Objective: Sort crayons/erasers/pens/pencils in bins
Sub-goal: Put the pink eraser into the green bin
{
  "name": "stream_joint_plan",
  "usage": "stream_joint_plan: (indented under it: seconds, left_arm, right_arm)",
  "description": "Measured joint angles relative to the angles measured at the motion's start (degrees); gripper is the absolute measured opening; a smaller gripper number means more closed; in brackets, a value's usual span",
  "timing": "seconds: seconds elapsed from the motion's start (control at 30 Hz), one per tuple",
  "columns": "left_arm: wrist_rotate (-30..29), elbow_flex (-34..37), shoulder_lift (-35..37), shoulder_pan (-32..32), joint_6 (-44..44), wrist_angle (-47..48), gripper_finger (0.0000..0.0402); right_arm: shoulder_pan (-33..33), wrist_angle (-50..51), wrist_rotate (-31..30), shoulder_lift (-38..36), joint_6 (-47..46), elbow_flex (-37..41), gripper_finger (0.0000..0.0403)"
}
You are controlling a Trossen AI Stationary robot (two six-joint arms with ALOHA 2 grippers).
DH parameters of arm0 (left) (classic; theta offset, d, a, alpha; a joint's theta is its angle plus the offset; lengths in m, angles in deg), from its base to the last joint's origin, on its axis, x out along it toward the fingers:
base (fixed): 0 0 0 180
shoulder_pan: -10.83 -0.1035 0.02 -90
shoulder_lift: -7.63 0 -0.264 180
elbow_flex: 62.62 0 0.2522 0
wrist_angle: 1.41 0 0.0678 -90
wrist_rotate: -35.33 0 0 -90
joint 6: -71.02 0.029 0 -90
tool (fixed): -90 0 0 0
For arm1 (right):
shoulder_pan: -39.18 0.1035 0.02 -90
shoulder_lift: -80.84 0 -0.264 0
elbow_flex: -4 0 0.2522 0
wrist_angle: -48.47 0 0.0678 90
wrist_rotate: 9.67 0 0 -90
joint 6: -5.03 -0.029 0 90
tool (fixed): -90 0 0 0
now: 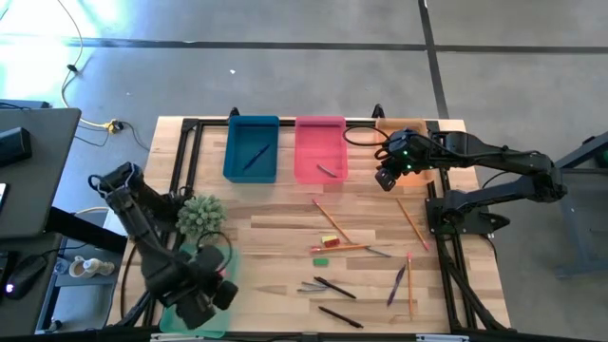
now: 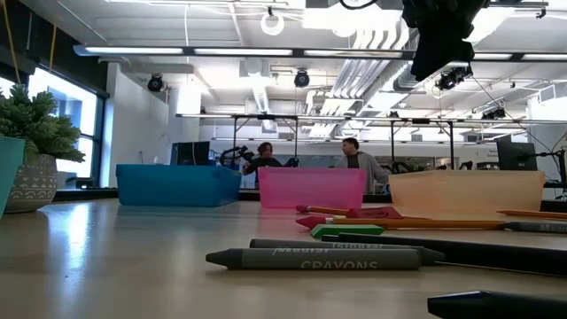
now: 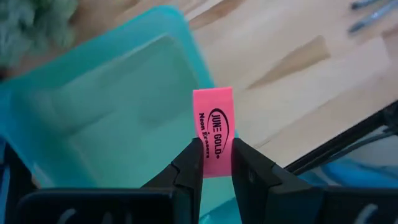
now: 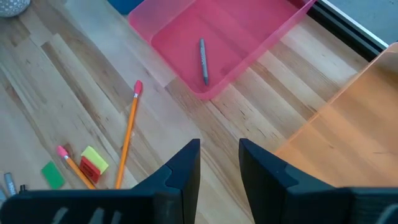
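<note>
My left gripper (image 3: 216,152) hangs over the translucent green bin (image 3: 112,118) at the table's near left corner (image 1: 195,318), shut on a pink eraser (image 3: 214,121). My right gripper (image 4: 219,155) stands open and empty above the table, between the pink bin (image 4: 217,37) and the orange bin (image 4: 348,130). The blue bin (image 1: 252,147) holds a dark pen. A grey crayon (image 4: 203,59) lies in the pink bin (image 1: 320,147). Orange pencils (image 1: 330,220), pens (image 1: 334,287), crayons (image 2: 314,258), a yellow eraser (image 1: 330,240) and a green eraser (image 1: 320,260) lie flat on the table. My left gripper pinches the pink eraser between its two fingers, on the two long narrow edges near one end (image 3: 216,163). The fingers point down from above. The eraser sticks out past the fingertips with its printed face in view, lifted clear above the green bin.
A potted plant (image 1: 199,214) stands just beyond the green bin, close to my left arm. A black frame runs along the table's left, far and right edges (image 1: 190,123). Bare wood lies between the bins and the scattered items. People sit in the room far behind the table.
</note>
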Motion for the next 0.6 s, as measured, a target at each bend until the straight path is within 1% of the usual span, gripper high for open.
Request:
stream_joint_plan:
  seconds: [0.2, 0.33, 0.43, 0.6]
  left_arm:
    - [0.3, 5.2, 0.0, 5.3, -13.5, -2.3, 0.0055]
    - [2.9, 9.9, 0.0, 6.0, -14.3, -9.0, 0.0055]
    - [2.6, 13.4, 0.0, 5.6, -14.3, -14.2, 0.0055]
    - [3.2, 18.0, 0.0, 4.6, -14.3, -17.8, 0.0055]
  right_arm:
    - [0.0, 0.0, 0.0, 0.0, 0.0, 0.0, 0.0103]
    - [0.0, 0.0, 0.0, 0.0, -0.3, 0.0, 0.0103]
    - [0.0, 0.0, 0.0, 0.0, -1.5, 0.0, 0.0103]
    - [0.0, 0.0, 0.9, 0.0, -2.9, 0.0, 0.0103]
